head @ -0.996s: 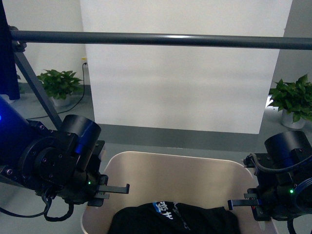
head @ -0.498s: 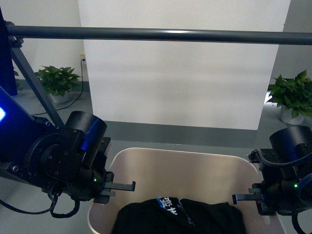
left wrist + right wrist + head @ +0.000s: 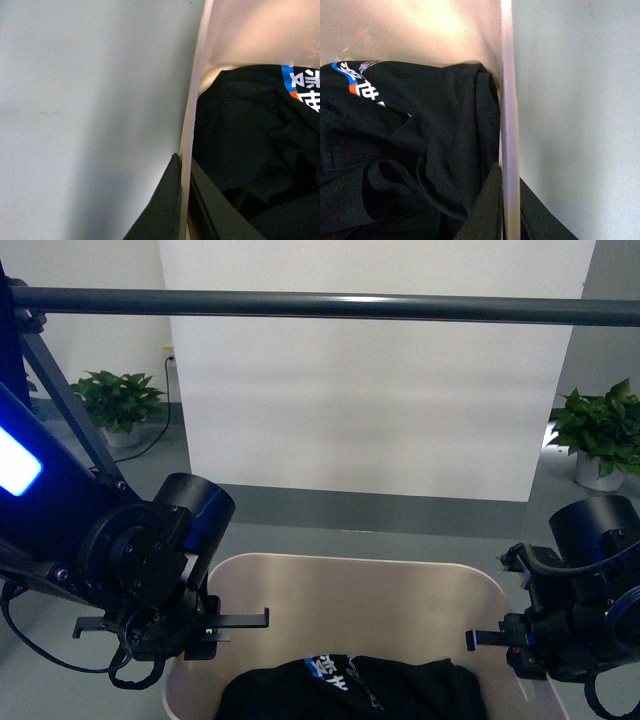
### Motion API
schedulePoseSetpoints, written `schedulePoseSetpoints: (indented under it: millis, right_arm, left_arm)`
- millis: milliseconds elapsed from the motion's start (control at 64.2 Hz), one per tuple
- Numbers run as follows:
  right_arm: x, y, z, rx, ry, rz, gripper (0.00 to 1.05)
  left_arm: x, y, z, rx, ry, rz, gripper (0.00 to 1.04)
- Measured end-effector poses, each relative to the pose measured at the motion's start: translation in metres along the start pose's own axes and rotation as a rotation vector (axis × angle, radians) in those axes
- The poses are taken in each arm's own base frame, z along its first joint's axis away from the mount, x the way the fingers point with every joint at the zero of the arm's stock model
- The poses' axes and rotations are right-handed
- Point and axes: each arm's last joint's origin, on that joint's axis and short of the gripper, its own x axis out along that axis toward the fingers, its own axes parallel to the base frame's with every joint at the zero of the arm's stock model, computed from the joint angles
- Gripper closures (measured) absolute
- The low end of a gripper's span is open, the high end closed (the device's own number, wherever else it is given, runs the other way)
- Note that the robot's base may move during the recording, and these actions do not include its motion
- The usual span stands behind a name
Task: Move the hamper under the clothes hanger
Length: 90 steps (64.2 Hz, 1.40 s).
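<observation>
The left claw [image 3: 183,166] is clenched on the left short wall of the hamper [image 3: 340,585], one finger outside against the wall and one inside beside a black garment [image 3: 350,690] with blue and white print. The hamper sits on the grey floor between the two claws, with the long bar of the clothes hanger [image 3: 320,306] running high above both of them. The right claw [image 3: 509,175] is clenched the same way on the right short wall.
</observation>
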Motion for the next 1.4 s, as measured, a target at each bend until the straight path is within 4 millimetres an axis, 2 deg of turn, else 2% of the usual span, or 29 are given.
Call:
schedulePoseSetpoints:
  millis: [140, 451, 591, 747, 887, 996, 1105, 1152, 1183, 1292, 1401]
  right_arm:
    - [0.016, -0.002, -0.008, 0.011, 0.023, -0.015, 1.02]
    - [0.037, -0.006, -0.017, 0.041, 0.031, -0.034, 1.02]
    - [0.040, -0.005, -0.020, 0.050, 0.026, -0.037, 1.02]
    - [0.041, -0.006, -0.019, 0.059, 0.006, -0.048, 0.83]
    - [0.037, -0.006, -0.013, 0.060, -0.026, -0.055, 0.65]
    - [0.024, -0.005, -0.002, 0.062, -0.060, -0.051, 0.51]
    - [0.001, -0.004, 0.017, 0.062, -0.127, -0.032, 0.37]
    - [-0.019, -0.002, 0.031, 0.059, -0.195, -0.019, 0.28]
    - [-0.037, -0.001, 0.041, 0.058, -0.257, -0.008, 0.21]
    - [-0.077, -0.001, 0.058, 0.042, -0.429, -0.033, 0.07]
    - [-0.124, 0.000, 0.063, 0.035, -0.667, -0.055, 0.08]
  left_arm:
    - [0.017, -0.003, -0.008, -0.023, 0.011, -0.008, 1.01]
    - [0.034, -0.014, -0.012, -0.039, 0.004, -0.037, 1.01]
    - [0.035, -0.018, -0.013, -0.090, 0.011, -0.040, 0.80]
    - [0.036, -0.019, -0.013, -0.109, 0.013, -0.043, 0.60]
    - [0.029, -0.019, -0.005, -0.117, -0.015, -0.048, 0.43]
    - [0.014, -0.018, 0.011, -0.133, -0.065, -0.062, 0.28]
    - [-0.015, -0.016, 0.036, -0.155, -0.159, -0.088, 0.14]
    - [-0.038, -0.014, 0.053, -0.167, -0.239, -0.106, 0.06]
    - [-0.060, -0.011, 0.065, -0.169, -0.323, -0.110, 0.06]
    - [-0.104, -0.006, 0.080, -0.178, -0.500, -0.112, 0.07]
    - [-0.152, -0.003, 0.078, -0.193, -0.704, -0.130, 0.07]
